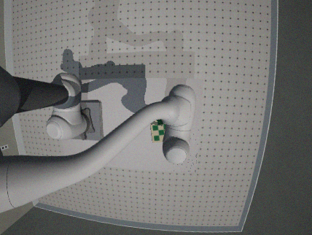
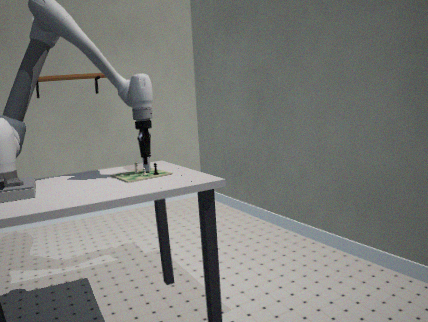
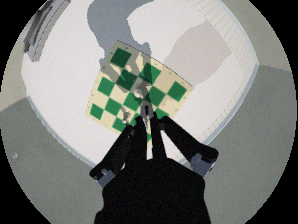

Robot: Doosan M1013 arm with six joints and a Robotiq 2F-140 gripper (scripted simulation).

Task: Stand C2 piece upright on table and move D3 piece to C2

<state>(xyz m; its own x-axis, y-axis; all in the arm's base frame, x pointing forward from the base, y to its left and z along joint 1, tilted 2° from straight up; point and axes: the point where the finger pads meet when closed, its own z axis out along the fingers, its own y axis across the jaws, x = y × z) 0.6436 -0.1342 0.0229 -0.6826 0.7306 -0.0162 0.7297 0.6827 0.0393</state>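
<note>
The small green-and-cream chessboard point(image 2: 142, 175) lies on the white table; it also shows in the wrist view point(image 3: 136, 92) and, partly under the arm, in the overhead view point(image 1: 158, 132). My gripper point(image 2: 145, 166) points straight down onto the board. In the wrist view its fingers meet around a thin pale piece at the board's near edge. A pale piece point(image 2: 136, 168) stands to the left of the gripper and a black piece point(image 2: 155, 169) to the right. The board's letters and digits are too small to read.
The robot's base point(image 1: 67, 124) sits at the table's left side. The table's right edge point(image 2: 212, 182) is close to the board. A wooden shelf point(image 2: 70, 77) hangs on the back wall.
</note>
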